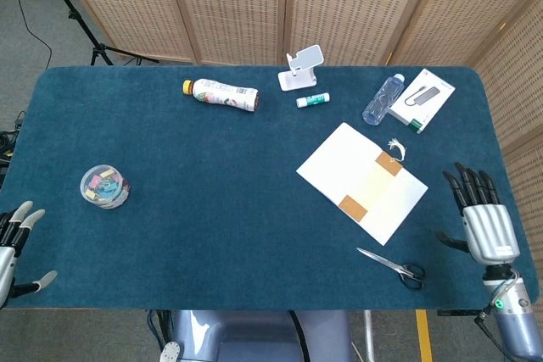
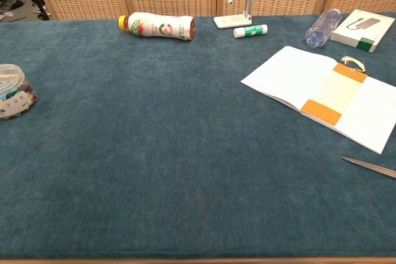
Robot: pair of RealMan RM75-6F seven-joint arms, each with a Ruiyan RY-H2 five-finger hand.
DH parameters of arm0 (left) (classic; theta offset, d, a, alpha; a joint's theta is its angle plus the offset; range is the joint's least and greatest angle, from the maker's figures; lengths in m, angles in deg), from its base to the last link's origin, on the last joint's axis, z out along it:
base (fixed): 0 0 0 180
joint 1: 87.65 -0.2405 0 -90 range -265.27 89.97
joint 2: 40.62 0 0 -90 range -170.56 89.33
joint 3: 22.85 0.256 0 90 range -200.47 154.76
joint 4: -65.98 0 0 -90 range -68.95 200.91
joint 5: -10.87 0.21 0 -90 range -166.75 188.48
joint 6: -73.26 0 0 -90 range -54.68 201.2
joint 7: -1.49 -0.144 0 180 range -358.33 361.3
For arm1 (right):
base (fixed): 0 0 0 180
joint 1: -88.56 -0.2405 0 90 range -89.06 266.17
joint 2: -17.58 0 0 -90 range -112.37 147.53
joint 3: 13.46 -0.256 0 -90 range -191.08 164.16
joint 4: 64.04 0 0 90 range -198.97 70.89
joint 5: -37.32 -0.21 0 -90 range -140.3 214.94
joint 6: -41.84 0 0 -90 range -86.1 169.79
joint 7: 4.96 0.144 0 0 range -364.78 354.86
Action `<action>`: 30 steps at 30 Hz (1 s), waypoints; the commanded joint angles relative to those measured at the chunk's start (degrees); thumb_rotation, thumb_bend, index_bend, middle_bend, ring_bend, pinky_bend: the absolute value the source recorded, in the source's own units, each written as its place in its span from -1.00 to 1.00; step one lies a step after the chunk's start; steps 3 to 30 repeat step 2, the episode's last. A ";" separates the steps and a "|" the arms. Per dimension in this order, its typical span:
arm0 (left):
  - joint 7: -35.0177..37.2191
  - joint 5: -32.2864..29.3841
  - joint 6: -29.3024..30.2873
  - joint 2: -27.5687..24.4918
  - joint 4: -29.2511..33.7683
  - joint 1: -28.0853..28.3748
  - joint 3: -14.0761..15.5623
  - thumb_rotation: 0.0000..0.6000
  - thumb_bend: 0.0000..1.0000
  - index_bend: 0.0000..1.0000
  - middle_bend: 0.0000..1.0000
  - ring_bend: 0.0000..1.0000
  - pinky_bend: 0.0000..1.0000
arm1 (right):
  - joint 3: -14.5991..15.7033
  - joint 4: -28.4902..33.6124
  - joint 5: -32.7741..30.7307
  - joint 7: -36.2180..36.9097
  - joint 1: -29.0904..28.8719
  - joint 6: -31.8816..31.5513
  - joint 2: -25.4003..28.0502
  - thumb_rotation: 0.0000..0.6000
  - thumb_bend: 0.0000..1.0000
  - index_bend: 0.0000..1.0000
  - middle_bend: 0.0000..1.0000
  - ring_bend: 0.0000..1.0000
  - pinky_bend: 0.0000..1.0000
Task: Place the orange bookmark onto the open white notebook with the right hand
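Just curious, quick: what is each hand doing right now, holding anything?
Left hand: open, holding nothing.
Right hand: open, fingers spread, holding nothing.

A broad stretch of blue table [image 1: 221, 209] lies bare through the middle. Obstacles sit at the edges: a bottle [image 1: 221, 93] and phone stand [image 1: 301, 68] along the far side, a round tub [image 1: 104, 186] left, scissors [image 1: 393, 266] near the front right.
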 commanded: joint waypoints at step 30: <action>0.24 -0.02 0.30 -0.02 -0.12 -0.18 -0.06 1.00 -1.00 -1.00 -1.00 -1.00 -1.00 | 0.56 -1.64 0.15 0.81 5.05 -5.53 -2.46 1.00 -1.00 -0.97 -1.00 -1.00 -1.00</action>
